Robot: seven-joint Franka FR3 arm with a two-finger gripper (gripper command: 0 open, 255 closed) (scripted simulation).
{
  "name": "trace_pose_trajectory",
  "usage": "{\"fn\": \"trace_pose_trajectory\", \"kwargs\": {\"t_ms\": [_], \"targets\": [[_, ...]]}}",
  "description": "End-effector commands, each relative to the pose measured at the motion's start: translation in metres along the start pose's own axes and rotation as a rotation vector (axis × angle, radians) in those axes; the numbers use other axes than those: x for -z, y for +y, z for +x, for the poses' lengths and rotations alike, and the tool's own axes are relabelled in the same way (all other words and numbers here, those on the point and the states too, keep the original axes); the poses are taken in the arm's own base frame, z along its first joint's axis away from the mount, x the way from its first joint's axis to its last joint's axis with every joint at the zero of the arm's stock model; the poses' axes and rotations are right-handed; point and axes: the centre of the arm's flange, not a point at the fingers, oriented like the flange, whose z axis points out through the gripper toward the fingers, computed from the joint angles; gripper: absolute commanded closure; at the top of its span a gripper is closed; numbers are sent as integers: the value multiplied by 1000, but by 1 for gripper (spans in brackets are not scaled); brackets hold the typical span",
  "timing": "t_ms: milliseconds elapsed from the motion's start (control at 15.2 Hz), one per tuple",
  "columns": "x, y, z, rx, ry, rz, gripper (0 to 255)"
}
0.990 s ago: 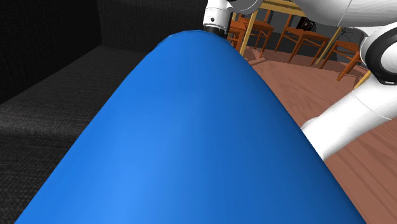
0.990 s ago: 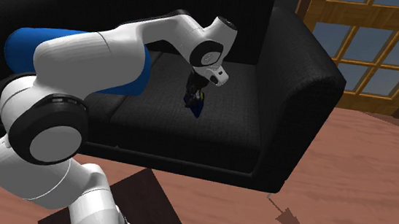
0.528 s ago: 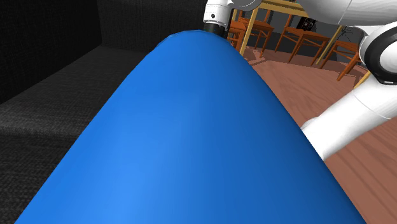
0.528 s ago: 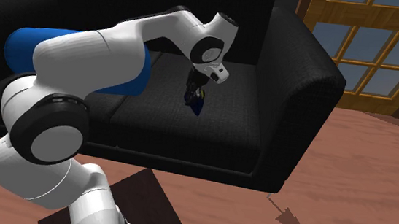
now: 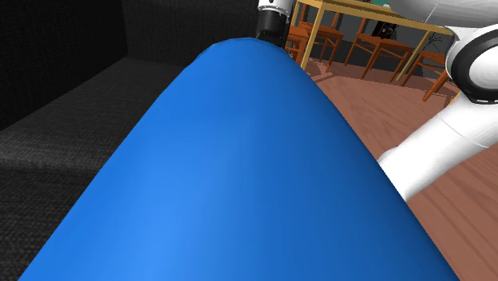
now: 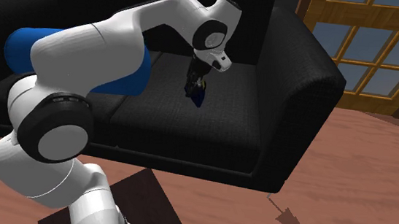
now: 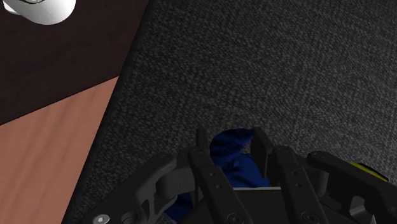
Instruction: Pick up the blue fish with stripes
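Note:
A dark blue fish (image 7: pixel 230 159) sits clasped between my black fingers (image 7: pixel 262 147) in the wrist view, its body running back under the hand. My gripper (image 7: pixel 230 137) is shut on it. In the second exterior view the gripper (image 6: pixel 195 87) points down over the black sofa's seat (image 6: pixel 219 127), and the fish (image 6: pixel 197 96) hangs from it a little above the cushion. In the shoulder view the wrist (image 5: pixel 271 17) is mostly hidden behind a big blue cushion (image 5: pixel 239 176).
The blue cushion (image 6: pixel 19 46) lies on the sofa behind my arm. The sofa's armrest (image 6: pixel 307 79) rises on the second exterior view's right. My dark stand (image 6: pixel 143 206) is on a wooden floor (image 6: pixel 346 185). Wooden chairs and a table (image 5: pixel 375 44) stand beyond.
My hand has risen a little with the fish in it, away from the seat cushion. Nothing else has moved.

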Motion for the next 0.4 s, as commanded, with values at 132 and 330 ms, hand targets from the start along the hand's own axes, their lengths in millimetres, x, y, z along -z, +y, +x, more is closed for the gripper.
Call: {"fn": "trace_pose_trajectory", "kwargs": {"t_ms": [132,330], "targets": [[19,-5,-8,0,0,0,255],[24,-6,-10,0,0,0,255]]}}
